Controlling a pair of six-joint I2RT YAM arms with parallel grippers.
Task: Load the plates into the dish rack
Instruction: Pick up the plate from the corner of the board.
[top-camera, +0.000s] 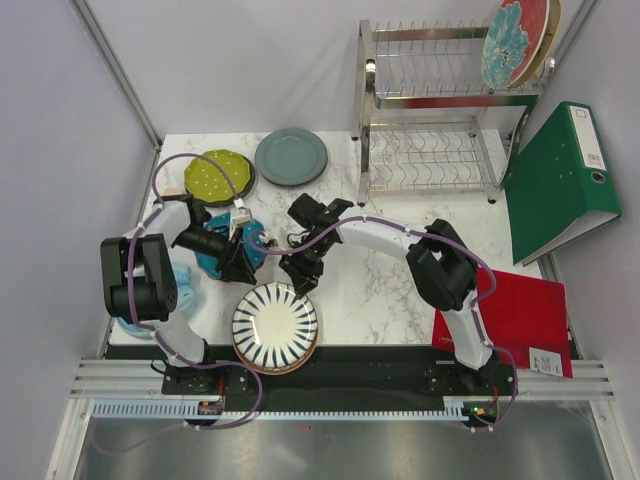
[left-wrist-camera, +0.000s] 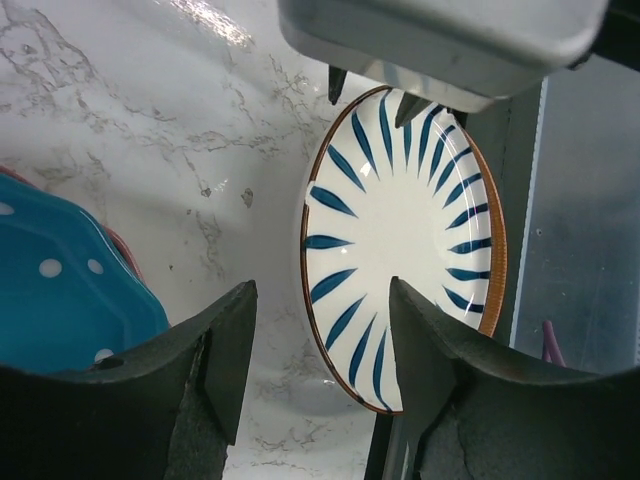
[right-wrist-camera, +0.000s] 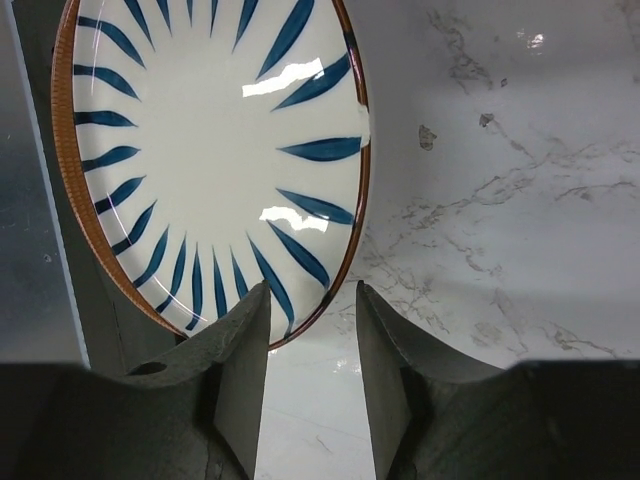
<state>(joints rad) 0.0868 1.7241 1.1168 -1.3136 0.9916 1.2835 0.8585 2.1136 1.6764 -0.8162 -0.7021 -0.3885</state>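
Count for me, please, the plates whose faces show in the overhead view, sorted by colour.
Lime plate: 1
Grey-blue plate: 1
Teal dotted plate: 1
Blue-striped white plate: 1
Flowered plate, standing in the rack: 1
Total: 5. Apart from the one under the striped plate, I cannot tell whether more plates are stacked underneath.

A plate (right-wrist-camera: 210, 150), white with dark blue radial stripes and a brown rim, lies on another plate on the marbled tabletop (right-wrist-camera: 500, 200). Its left part reaches over a dark strip (right-wrist-camera: 100, 330) along the tabletop's edge. At the bottom the right claw (right-wrist-camera: 312, 300) has its two dark fingers (right-wrist-camera: 245, 370) parted, with part of the plate's rim and bare tabletop between them. The left fingertip overlaps the plate's near rim; whether it touches is unclear.
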